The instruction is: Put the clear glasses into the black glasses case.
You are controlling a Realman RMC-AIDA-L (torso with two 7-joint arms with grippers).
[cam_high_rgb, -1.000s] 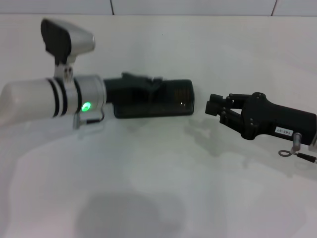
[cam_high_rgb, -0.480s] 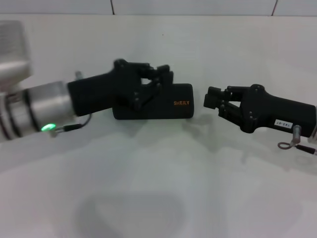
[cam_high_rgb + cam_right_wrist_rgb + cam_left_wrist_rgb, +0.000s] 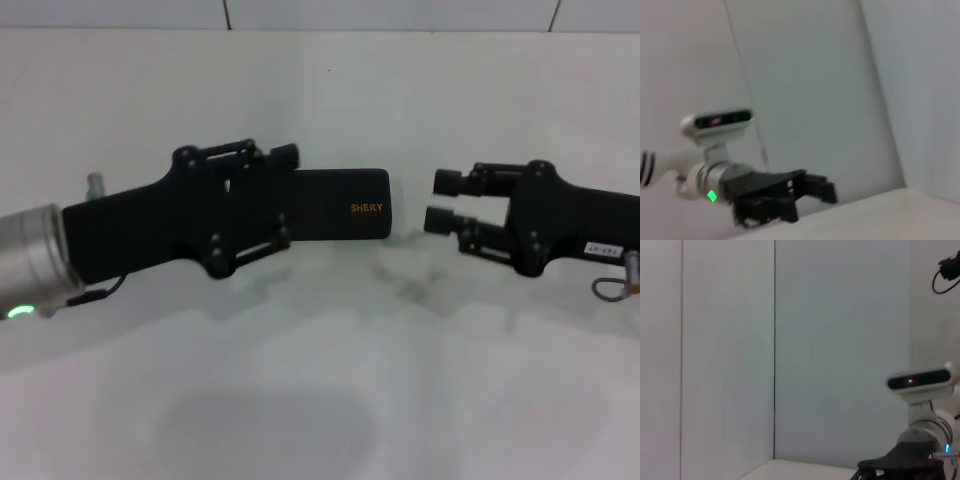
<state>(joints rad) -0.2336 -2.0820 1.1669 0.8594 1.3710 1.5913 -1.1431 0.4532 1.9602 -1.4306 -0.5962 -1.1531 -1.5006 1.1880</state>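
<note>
The case [image 3: 340, 205] lies shut on the table [image 3: 320, 380], lettering up. No glasses are visible, presumably inside. The left gripper [image 3: 275, 195] overlaps the case's left end; whether it grips is unclear. The right gripper [image 3: 440, 200] hovers just beside the other end, jaws apart, empty. Advice: confirm the lid is latched, then back both arms off level.

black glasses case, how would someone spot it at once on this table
On the white table, look between the two black hands. The black glasses case is the flat, closed rectangle with rounded corners, its left end hidden by the left hand. Only it carries small orange SHERY lettering.
</note>
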